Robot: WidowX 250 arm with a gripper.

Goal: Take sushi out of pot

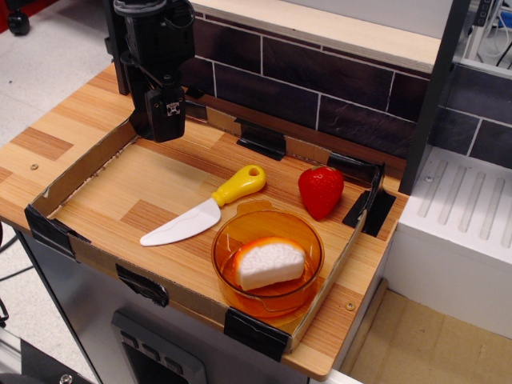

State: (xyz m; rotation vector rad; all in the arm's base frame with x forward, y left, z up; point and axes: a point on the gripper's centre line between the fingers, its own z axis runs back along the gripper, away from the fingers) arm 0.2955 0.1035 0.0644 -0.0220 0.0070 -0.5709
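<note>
I look at my screen and I see that the job has not really started. The sushi (270,262) is sitting inside the pot (305,230). It lies on the pot's floor, with its white bumpy side facing me and its orange layer along the top and left edge. Nothing is lifting it. So taking it out is all left to do.

The pot stands at the near right corner of the tray (98,160), close to the cardboard edge. A toy knife (206,206) with a yellow handle lies just beside the pot, on its left. A red strawberry (321,190) stands just behind the pot. I must not mix it up with the sushi.

My gripper (166,120) is far from all of this. It hangs low over the back left corner of the tray, well apart from the pot. It points down. It holds nothing. I cannot tell if its fingers are spread or closed, because it looks like one dark block from here.

I think I need to bring the arm across to the right and toward me, until it is above the pot. Then I go down and pinch the sushi.
</note>
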